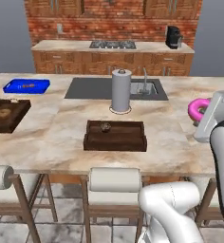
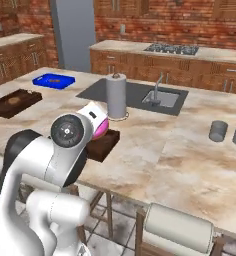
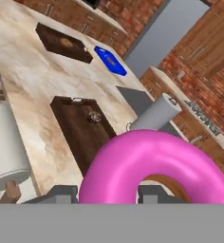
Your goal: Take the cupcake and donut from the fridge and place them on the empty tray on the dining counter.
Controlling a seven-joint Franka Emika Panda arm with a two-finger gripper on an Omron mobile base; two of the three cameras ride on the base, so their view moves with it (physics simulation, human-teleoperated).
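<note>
My gripper [image 1: 202, 113] is clamped on the pink-iced ring donut [image 1: 198, 109]; I'd carry it level toward nine o'clock, over the dark wooden tray [image 1: 115, 136], lowering beside the tiny brown cupcake [image 1: 105, 126]

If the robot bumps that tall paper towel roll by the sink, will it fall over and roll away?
Probably, yes. The paper towel roll stands tall and narrow on a small round base, so a bump up high could tip it. Once lying down, its round shape would likely let it roll across the smooth dining counter. It looks light, too.
</note>
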